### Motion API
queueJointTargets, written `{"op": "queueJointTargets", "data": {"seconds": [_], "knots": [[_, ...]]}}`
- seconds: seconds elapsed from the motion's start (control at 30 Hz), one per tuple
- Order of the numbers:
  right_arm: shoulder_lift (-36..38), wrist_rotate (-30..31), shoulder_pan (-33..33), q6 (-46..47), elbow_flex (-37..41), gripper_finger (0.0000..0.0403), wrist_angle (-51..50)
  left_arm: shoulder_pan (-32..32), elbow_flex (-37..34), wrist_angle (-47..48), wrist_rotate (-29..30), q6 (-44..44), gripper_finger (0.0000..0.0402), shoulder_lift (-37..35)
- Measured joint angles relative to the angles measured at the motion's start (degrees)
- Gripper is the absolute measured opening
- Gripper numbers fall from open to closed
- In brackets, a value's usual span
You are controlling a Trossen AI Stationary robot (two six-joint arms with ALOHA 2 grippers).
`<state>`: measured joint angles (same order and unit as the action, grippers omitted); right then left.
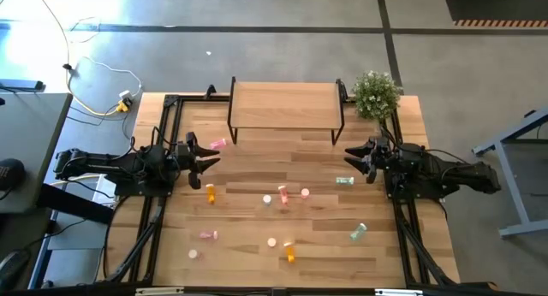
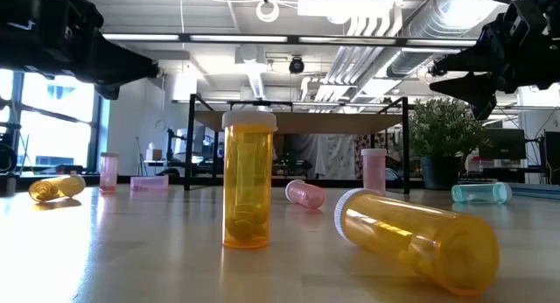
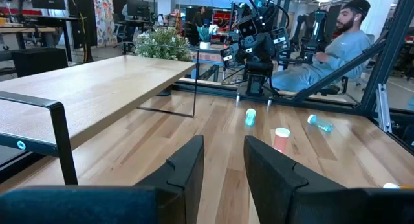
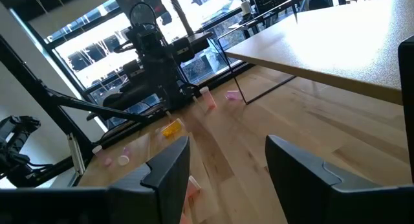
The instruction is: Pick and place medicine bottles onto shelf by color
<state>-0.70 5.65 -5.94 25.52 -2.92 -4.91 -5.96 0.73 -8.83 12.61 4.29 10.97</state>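
Note:
Small medicine bottles are scattered over the wood table. A pink one (image 1: 218, 144) lies near the shelf's left legs, and an orange one (image 1: 211, 193) lies left of centre. Pink ones (image 1: 282, 194) cluster mid-table. Teal ones lie at the right (image 1: 344, 181) and lower right (image 1: 358, 233), and an orange one (image 1: 289, 253) lies near the front edge. The shelf (image 1: 284, 106) stands at the far middle with a bare top. My left gripper (image 1: 210, 162) (image 3: 223, 149) hovers at the left, its fingers a narrow gap apart with nothing between. My right gripper (image 1: 351, 159) (image 4: 228, 149) hovers at the right, open wider and empty.
A potted plant (image 1: 377, 92) stands at the shelf's right end. Black frame rails (image 1: 163, 125) run along both table sides beneath the arms. A person (image 3: 336, 43) sits beyond the table's right side. In the low view an upright orange bottle (image 2: 248, 180) stands close to the camera.

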Motion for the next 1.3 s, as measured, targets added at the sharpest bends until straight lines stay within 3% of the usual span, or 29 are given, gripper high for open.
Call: {"op": "queueJointTargets", "data": {"seconds": [1.1, 1.3], "knots": [[0.0, 0.0, -0.02, -0.01, 0.01, 0.0193, 0.0, 0.01, 0.0, -0.96, 0.01, 0.23, 0.01, 0.02], [-0.01, 0.0, -0.02, 0.0, 0.02, 0.0193, 0.0, 0.0, 0.0, -3.15, 0.04, 3.47, 0.01, 0.02]]}}
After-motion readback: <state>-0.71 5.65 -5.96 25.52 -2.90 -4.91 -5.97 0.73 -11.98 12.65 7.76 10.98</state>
